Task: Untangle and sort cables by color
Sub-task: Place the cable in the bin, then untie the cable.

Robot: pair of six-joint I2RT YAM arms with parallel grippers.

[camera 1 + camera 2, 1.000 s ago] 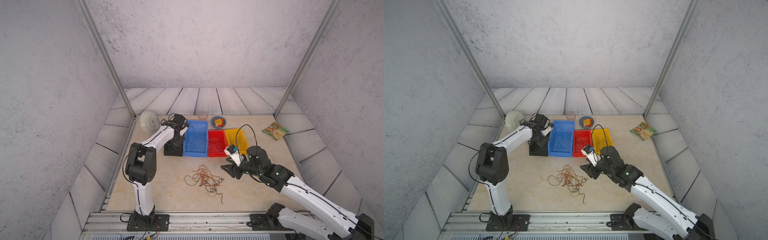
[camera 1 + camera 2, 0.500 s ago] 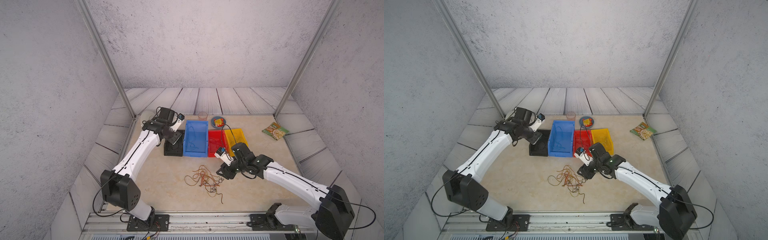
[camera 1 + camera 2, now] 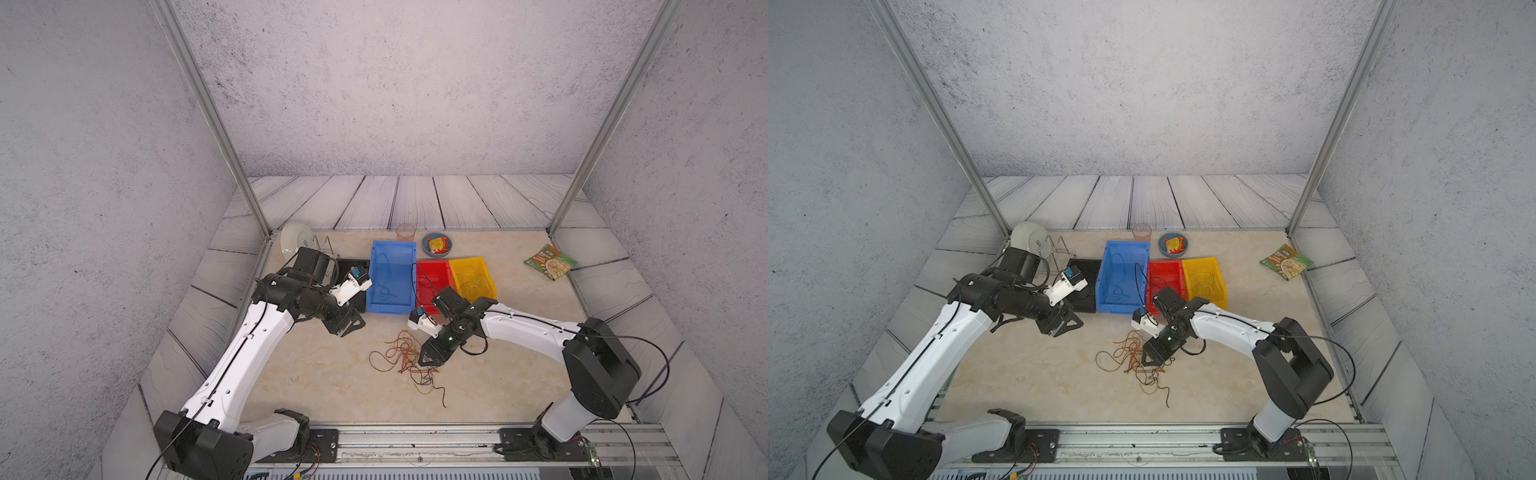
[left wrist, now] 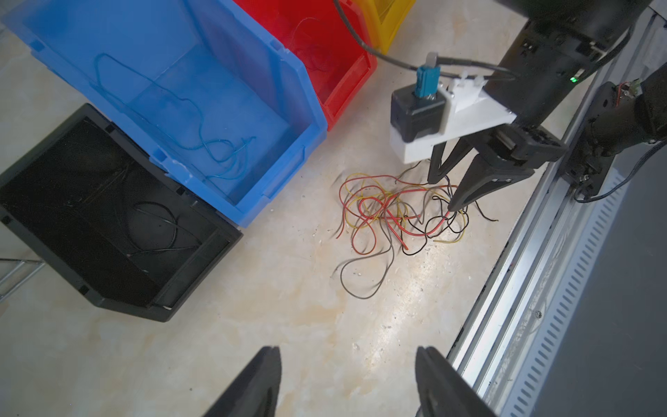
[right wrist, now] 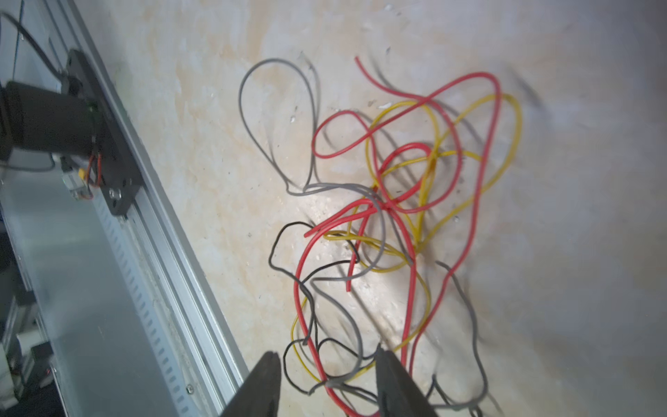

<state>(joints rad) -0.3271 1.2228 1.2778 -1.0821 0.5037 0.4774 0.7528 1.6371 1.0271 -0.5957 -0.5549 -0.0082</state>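
Down on the table (image 3: pixel 324 374), the right gripper (image 5: pixel 325 352) stands unclenched astride several cables (image 5: pixel 386 207) of the tangle, so closing here may pinch mixed colours and drag the whole knot, with the left gripper (image 4: pixel 346 350) spread, empty, well apart.

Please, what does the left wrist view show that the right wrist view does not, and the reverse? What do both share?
Only the left wrist view: the blue bin with a blue cable in it, the black bin, the red bin, and the right gripper seen from outside, jaws apart over the tangle.

Only the right wrist view: the left arm's black base on the rail, and strands lying between that gripper's own fingers.

Both: the red, yellow, grey and black tangle on the table, and the rail.
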